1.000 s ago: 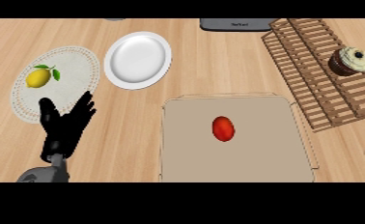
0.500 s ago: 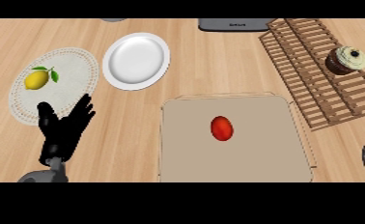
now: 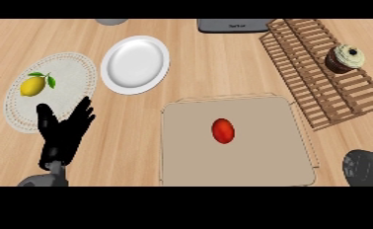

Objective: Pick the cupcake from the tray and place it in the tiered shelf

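Observation:
The cupcake (image 3: 344, 57), with a dark wrapper and pale frosting, sits on the slatted wooden tray at the upper right. The beige tiered shelf lies in the lower middle and holds only a red oval fruit (image 3: 223, 130). My left hand (image 3: 65, 135) rests open at the lower left, fingers up, apart from the shelf. A dark rounded part of my right hand (image 3: 360, 168) shows at the lower right edge, just right of the shelf and below the tray. It holds nothing that I can see.
A white plate (image 3: 135, 64) lies upper left of the shelf. A lemon (image 3: 33, 85) sits on a round pale placemat (image 3: 73, 70) at the far left. A grey appliance (image 3: 235, 24) and a grey object (image 3: 111, 21) stand at the back edge.
My right hand has come into view at the lower right edge, beside the shelf. The left hand, cupcake and red fruit have stayed where they were.

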Robot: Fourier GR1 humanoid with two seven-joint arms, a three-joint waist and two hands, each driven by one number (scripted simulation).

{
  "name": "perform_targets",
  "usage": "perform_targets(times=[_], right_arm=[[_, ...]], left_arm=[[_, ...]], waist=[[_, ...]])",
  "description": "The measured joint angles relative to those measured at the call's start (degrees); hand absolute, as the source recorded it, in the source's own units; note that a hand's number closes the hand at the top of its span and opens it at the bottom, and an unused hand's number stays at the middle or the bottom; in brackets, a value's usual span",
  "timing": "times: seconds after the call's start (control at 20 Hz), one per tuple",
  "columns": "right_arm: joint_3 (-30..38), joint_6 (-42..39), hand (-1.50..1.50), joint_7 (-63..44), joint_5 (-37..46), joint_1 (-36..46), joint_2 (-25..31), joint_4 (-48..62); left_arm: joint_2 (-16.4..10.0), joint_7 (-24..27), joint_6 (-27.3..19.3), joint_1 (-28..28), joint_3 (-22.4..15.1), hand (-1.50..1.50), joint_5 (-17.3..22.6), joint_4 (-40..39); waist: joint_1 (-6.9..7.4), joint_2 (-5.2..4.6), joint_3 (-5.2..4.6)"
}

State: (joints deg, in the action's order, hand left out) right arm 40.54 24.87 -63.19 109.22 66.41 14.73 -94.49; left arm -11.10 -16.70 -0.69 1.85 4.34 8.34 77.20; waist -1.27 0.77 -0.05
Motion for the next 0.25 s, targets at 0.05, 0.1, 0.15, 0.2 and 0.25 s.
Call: perform_targets(times=[0.05, 0.1, 0.15, 0.2, 0.25], right_arm=[[-0.3, -1.1, -1.5, 0.0, 0.2, -1.1, -1.6, -3.6], [-0.6, -2.8, -1.5, 0.2, 0.5, -1.7, -2.8, -7.0], [-1.1, -4.5, -1.5, 0.5, 0.5, -2.4, -4.1, -10.5], [-1.6, -6.3, -1.5, 1.0, 0.4, -3.4, -5.4, -14.2], [-2.5, -8.8, -1.5, 1.6, 0.7, -3.6, -6.3, -17.6]], left_arm=[[-0.4, 0.2, 0.4, 0.0, 0.3, 0.0, 0.2, -0.3], [0.1, 0.2, 0.0, 0.0, -0.2, 0.0, -0.3, -0.3], [-0.3, 0.0, 0.4, 0.1, 0.2, 0.0, 0.1, -0.2], [-0.3, 0.4, 0.6, -0.1, 0.3, 0.0, 0.1, -0.3], [-0.5, 0.4, 0.7, -0.1, 0.5, 0.0, 0.2, -0.4]], waist=[[-0.06, 0.02, -0.01], [-0.16, 0.04, 0.01], [-0.17, 0.06, 0.01], [-0.15, 0.05, 0.0], [-0.17, 0.07, 0.01]])
